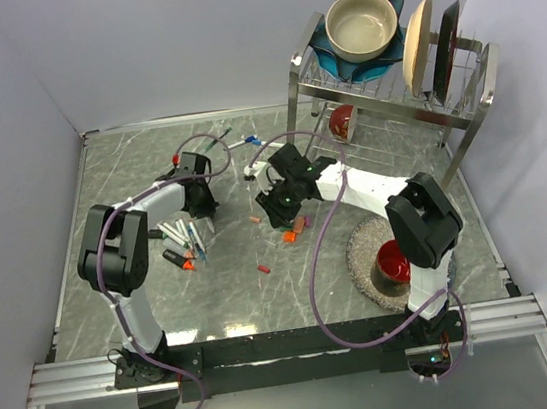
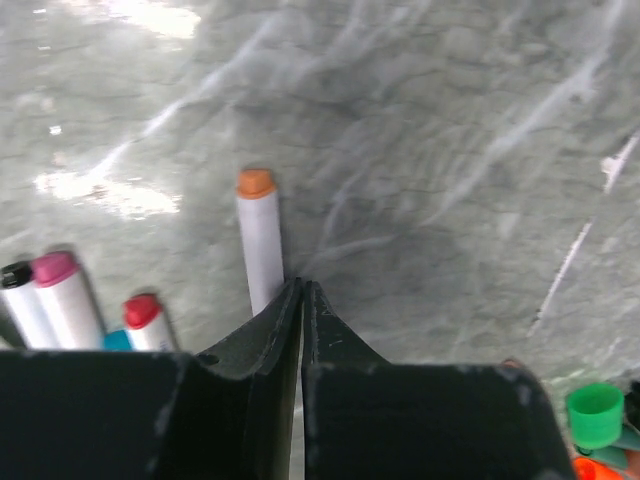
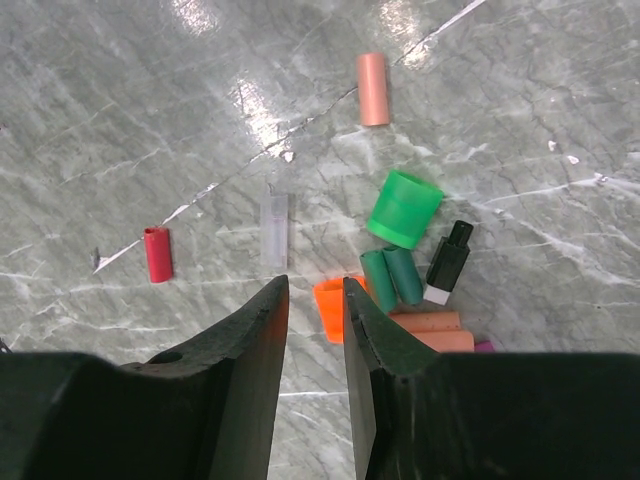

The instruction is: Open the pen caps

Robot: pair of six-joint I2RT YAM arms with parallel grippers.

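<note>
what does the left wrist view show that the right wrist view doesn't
Only the left wrist view: white markers with caps on, namely the orange-capped marker, pink-capped marker and red-capped marker, plus the left gripper, jaws shut.
Only the right wrist view: loose caps, namely the red cap and clear cap, plus the right gripper, jaws apart.
Both: the grey marbled table, orange and salmon caps, and a loose green cap, big green cap on the right; whether they are the same one, I cannot tell.
</note>
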